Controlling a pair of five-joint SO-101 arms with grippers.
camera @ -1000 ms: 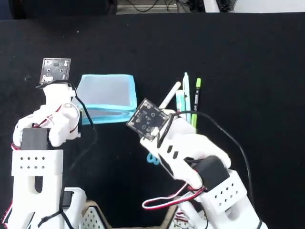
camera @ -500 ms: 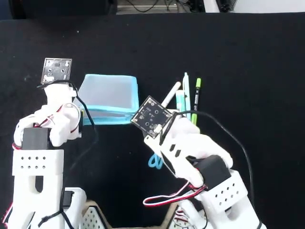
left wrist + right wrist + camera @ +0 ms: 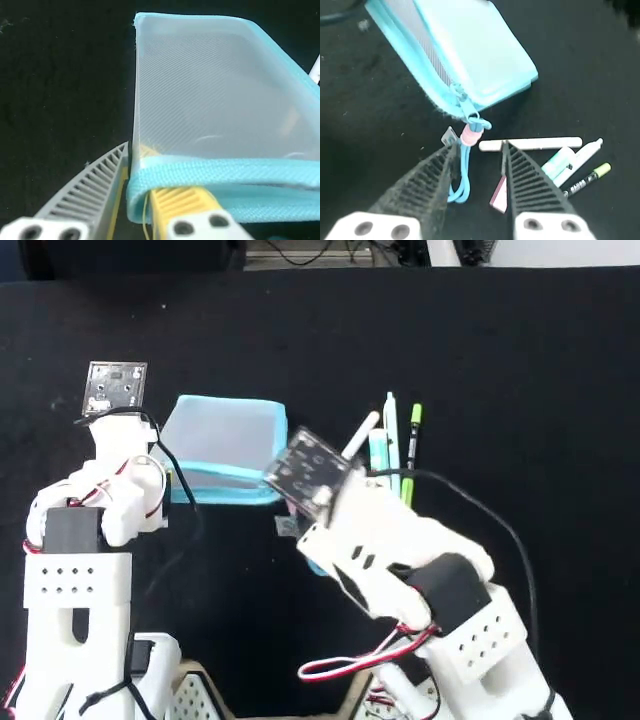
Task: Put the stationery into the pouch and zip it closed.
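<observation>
- High view: the right arm (image 3: 390, 540) has just let go of the zipper pull on the translucent turquoise-edged zip pouch (image 3: 225, 435), left of centre.
- We see the right gripper (image 3: 477, 147) agape astride the pink zipper tab (image 3: 469, 134), and the left gripper (image 3: 134, 167) pinching the pouch edge; going to the pens seems next.

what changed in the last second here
The right gripper hardly moved from the zipper end of the pouch, and now stands open on either side of the zipper pull. It let go of the pull. The left gripper kept its hold on the pouch's edge, the pouch hardly shifted, and the pens lay as before.
</observation>
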